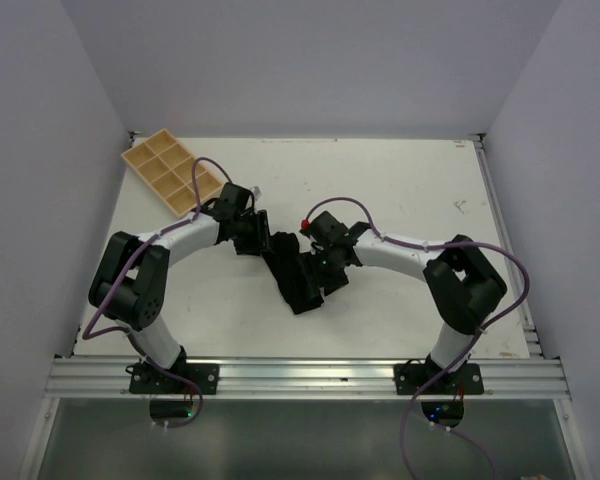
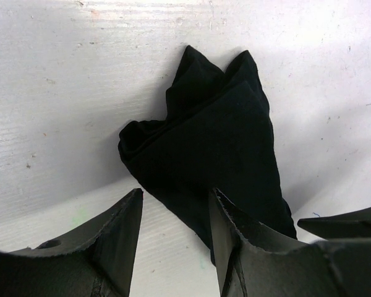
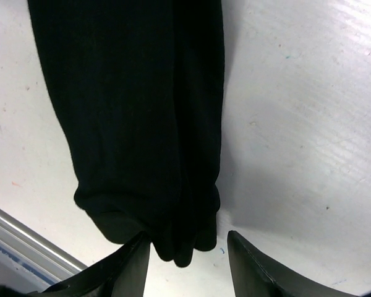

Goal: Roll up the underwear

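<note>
Presently the small black fabric underwear (image 1: 295,285) lies folded long on the white counter (image 1: 380,180) between left jaws and right jaws, both released, empty. Advise gripping one end squarely, rolling evenly.

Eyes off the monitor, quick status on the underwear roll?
Left gripper open, right gripper open, neither holding. Underwear lying in a long strip. Tray far aside.

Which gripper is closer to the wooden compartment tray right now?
Left. The left gripper is just down-right of the tray, at the underwear's far end; the right gripper lies beyond, on the underwear's right side.
</note>
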`<action>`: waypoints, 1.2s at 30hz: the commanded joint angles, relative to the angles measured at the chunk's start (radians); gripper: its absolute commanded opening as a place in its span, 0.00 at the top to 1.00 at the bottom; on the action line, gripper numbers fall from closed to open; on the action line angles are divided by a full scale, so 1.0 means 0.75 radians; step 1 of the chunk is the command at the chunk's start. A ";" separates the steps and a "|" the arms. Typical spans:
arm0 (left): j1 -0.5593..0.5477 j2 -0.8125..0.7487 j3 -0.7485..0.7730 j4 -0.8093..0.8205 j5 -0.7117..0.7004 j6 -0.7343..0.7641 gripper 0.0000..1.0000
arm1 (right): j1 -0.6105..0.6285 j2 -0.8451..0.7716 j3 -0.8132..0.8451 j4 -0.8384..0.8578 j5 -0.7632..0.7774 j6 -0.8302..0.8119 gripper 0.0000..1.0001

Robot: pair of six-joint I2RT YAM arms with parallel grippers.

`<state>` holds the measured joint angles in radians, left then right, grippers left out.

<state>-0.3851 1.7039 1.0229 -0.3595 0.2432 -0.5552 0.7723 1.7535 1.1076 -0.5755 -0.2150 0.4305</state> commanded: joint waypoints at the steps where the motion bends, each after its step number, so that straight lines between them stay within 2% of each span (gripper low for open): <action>1: 0.012 0.003 0.053 0.036 0.003 0.039 0.49 | -0.021 0.024 0.000 0.047 -0.051 -0.042 0.43; 4: 0.012 -0.002 0.053 0.036 0.001 0.033 0.49 | -0.040 0.041 -0.006 0.074 -0.110 -0.044 0.45; 7: 0.014 -0.016 0.051 0.031 -0.001 0.031 0.49 | -0.050 0.059 -0.020 0.098 -0.151 -0.038 0.53; 8: 0.016 -0.020 0.049 0.029 -0.005 0.035 0.49 | -0.058 0.057 -0.029 0.119 -0.157 -0.036 0.59; 11: 0.021 -0.018 0.051 0.021 -0.013 0.039 0.49 | -0.064 0.053 -0.053 0.145 -0.186 -0.020 0.71; 15: 0.041 -0.024 0.047 0.031 0.005 0.041 0.50 | -0.066 0.000 -0.116 0.188 -0.235 0.043 0.82; 18: 0.045 -0.071 0.021 0.105 0.144 0.055 0.56 | -0.064 -0.037 -0.174 0.260 -0.274 0.113 0.91; 19: 0.045 -0.093 -0.008 0.146 0.272 0.049 0.59 | -0.066 -0.035 -0.182 0.268 -0.284 0.129 0.94; 20: 0.041 -0.148 -0.069 0.186 0.322 0.023 0.67 | -0.064 -0.031 -0.182 0.288 -0.294 0.140 0.97; 23: 0.008 -0.251 -0.185 0.269 0.383 -0.018 0.76 | -0.064 -0.035 -0.184 0.311 -0.313 0.195 1.00; 26: -0.035 -0.284 -0.263 0.322 0.381 -0.051 0.77 | -0.060 -0.063 -0.196 0.346 -0.339 0.244 1.00; 28: -0.039 -0.270 -0.292 0.310 0.316 -0.053 0.80 | -0.062 -0.080 -0.217 0.356 -0.353 0.258 1.00; 36: -0.029 -0.065 -0.139 0.318 0.208 0.024 0.82 | -0.060 -0.127 -0.321 0.356 -0.368 0.248 1.00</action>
<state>-0.4141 1.5959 0.8516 -0.1726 0.4328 -0.5789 0.7216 1.7027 0.8989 -0.3328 -0.4641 0.6025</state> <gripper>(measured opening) 0.186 0.163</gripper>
